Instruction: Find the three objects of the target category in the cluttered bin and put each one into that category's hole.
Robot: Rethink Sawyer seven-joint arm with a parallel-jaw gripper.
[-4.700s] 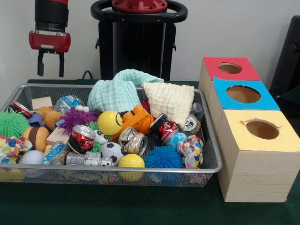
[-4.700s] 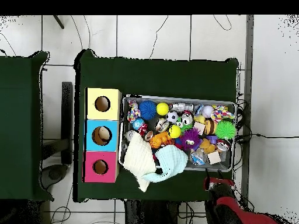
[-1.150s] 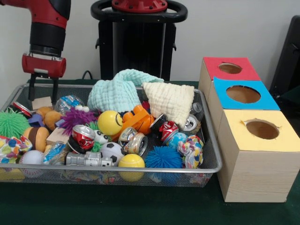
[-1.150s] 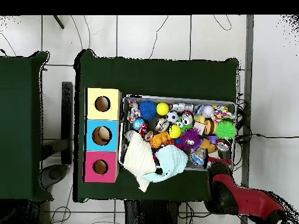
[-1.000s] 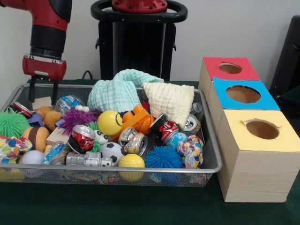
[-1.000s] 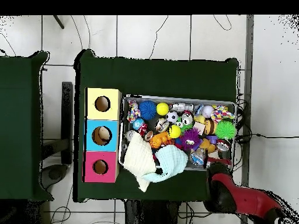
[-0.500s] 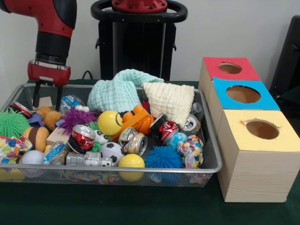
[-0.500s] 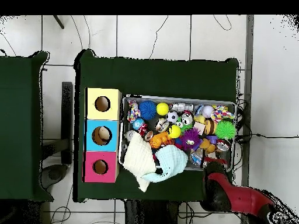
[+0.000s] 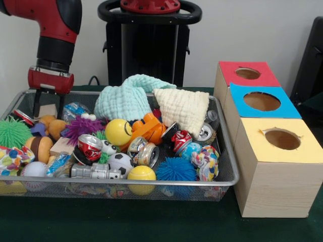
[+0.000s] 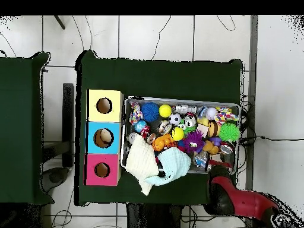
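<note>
The bin is a silver wire mesh basket full of toys, also seen from overhead. My gripper hangs open inside its far left corner, fingers on either side of a pale wooden block. In the overhead view the red arm covers the gripper at the bin's lower right corner. Three wooden boxes with holes stand beside the bin: red top, blue top, yellow top.
In the bin lie a mint cloth, a cream cloth, a yellow smiley ball, a red crushed can, a soccer ball, a blue spiky ball and a green spiky ball. The robot's black pedestal stands behind.
The gripper has come down from above and behind the bin's corner into the bin, over the wooden block. In the last half second it barely moved.
</note>
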